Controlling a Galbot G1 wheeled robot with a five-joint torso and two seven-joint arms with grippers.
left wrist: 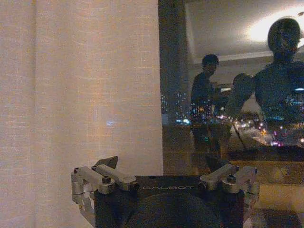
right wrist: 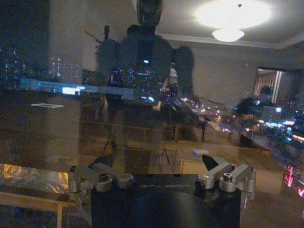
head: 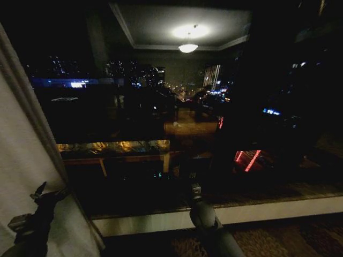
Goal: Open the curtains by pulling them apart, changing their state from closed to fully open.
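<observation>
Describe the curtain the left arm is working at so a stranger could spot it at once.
Start at the big dark window showing city lights at night. At its left edge hangs the curtain, a pale off-white panel with vertical pleats, and the left gripper is against its lower part. It is the only light fabric beside the black glass.

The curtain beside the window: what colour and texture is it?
Sheer off-white curtain with fine woven texture, clearest in the left wrist view.

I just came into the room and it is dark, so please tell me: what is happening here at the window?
A two-armed robot faces a night window. The sheer off-white pleated curtain hangs at the window's left side, leaving the dark glass bare. The left end effector is open, against the curtain's lower part, gripping nothing. The right end effector is open, low before the glass.
</observation>
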